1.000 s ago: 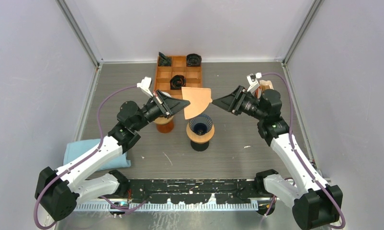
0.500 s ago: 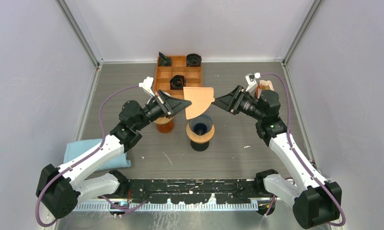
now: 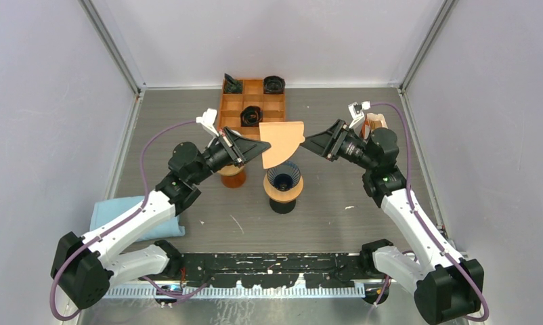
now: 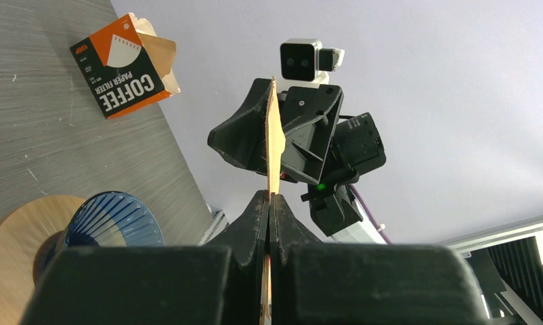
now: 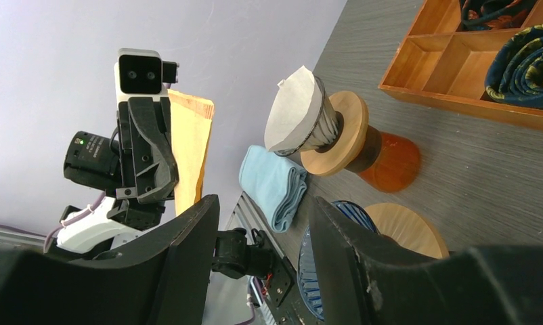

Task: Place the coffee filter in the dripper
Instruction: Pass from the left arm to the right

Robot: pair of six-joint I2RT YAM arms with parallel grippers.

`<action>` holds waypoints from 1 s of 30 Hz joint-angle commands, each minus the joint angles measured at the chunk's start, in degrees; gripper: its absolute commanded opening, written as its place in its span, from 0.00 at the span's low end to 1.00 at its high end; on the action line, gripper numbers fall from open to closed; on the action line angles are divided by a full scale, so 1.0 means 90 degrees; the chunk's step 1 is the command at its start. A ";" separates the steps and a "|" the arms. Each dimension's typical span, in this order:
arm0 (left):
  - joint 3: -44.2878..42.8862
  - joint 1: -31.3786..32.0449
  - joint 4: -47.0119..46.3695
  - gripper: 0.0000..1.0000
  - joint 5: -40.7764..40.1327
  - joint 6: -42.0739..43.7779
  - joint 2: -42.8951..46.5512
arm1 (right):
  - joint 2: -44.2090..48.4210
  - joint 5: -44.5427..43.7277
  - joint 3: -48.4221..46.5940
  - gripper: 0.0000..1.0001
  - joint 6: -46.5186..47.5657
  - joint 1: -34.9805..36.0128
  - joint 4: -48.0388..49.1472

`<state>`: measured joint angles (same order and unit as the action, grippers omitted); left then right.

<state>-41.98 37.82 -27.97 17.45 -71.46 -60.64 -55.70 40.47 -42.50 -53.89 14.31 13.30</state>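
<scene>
at the far left of the desk (image 3: 336, 196) a folded light-blue cloth (image 3: 130, 220) lies flat, partly under the left arm's forearm.

the left claw (image 3: 262, 150) is pressed together on the left edge of the coffee filter (image 3: 280, 141). the left wrist view shows both fingers (image 4: 255, 217) shut flat on the paper, which is seen edge-on and rises straight up from the grip (image 4: 275, 135). directly below this claw stands a second dripper on a red-brown base (image 3: 232, 176); the right wrist view shows a white paper cone already seated in it (image 5: 297, 112).

the coffee filter is a tan, fan-shaped sheet held in the air, clear of the desk. its lower point hangs over the far rim of the dripper (image 3: 284, 176), a blue ribbed cone on a wooden ring and a black foot. the filter is not inside the dripper.

behind the filter, a wooden compartment tray (image 3: 272, 112) holds dark rolled items.

the right claw (image 3: 308, 143) is spread, its tips just beside the filter's right edge. whether it touches the paper cannot be told.

at the far right, an orange and black filter box (image 4: 123, 68) stands near the wall, partly hidden behind the right arm.
</scene>
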 commanded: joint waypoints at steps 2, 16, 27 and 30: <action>-0.0244 0.0021 -0.0018 0.00 -0.0199 0.0352 0.0235 | 0.0156 0.0174 0.0015 0.57 0.0021 0.0035 0.0313; -0.0339 0.0026 0.0426 0.00 -0.0288 0.0704 0.0449 | 0.0181 0.0173 -0.0034 0.57 0.0118 0.0034 0.0234; -0.0406 0.0137 0.0119 0.00 -0.0112 0.0610 0.0290 | 0.0109 0.0175 0.0047 0.57 -0.0067 0.0039 0.0474; -0.0376 0.0204 0.0007 0.00 -0.0166 0.0563 0.0242 | 0.0122 0.0241 0.0125 0.57 -0.0252 0.0037 0.0790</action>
<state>-43.24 38.94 -23.16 16.01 -66.81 -58.11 -55.61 41.56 -42.11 -54.30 14.31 14.09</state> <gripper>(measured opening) 0.007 0.573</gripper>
